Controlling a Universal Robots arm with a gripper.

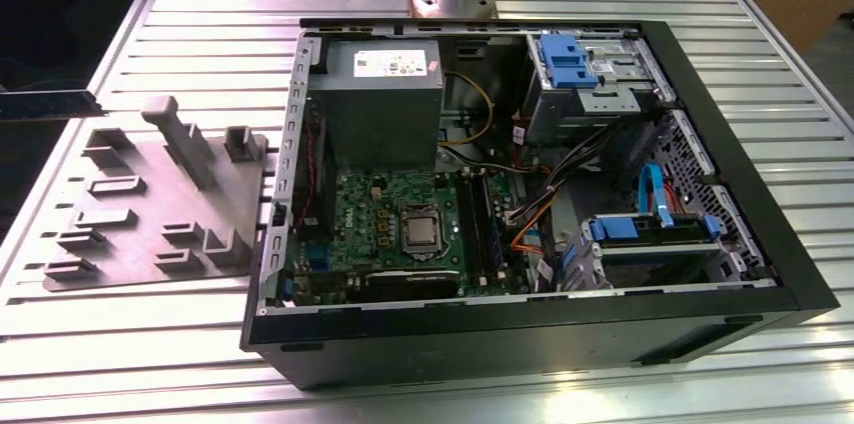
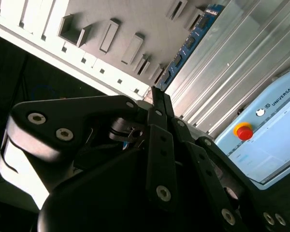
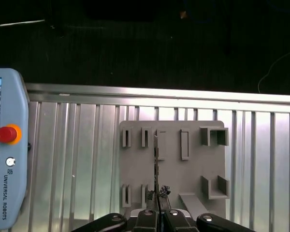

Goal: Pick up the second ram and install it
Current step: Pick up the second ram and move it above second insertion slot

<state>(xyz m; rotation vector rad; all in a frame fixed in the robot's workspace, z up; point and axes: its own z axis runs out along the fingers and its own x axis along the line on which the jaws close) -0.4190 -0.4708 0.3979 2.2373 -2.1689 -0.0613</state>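
The gripper (image 2: 157,99) is found with its jaws drawn almost together. The second ram (image 2: 191,41) is judged to be pinched between them: in the second wrist view the bluish board with its row of dark chips is seen running out from the jaw tips. In the first wrist view the stick is seen edge-on as a thin dark line over the grey fixture tray (image 3: 193,164), between two rows of its holders. Its lower edge is clear of the holders. A teach pendant (image 3: 7,154) is noted on the slatted table (image 3: 77,159), near the tray but apart from it. In the exterior view the open computer case (image 1: 534,329) is recorded just beside the tray, with the black memory slots (image 1: 487,229) next to the processor socket (image 1: 420,229).

The step in hand is judged to be the carry to the case. A move over to the memory slots is called for, without tilt, so that the contact edge is not scraped. The stick should be kept level and square in the jaws, since any skew taken here would be carried to the slot. The loose cables (image 1: 527,219) near the slots are to be given clearance.
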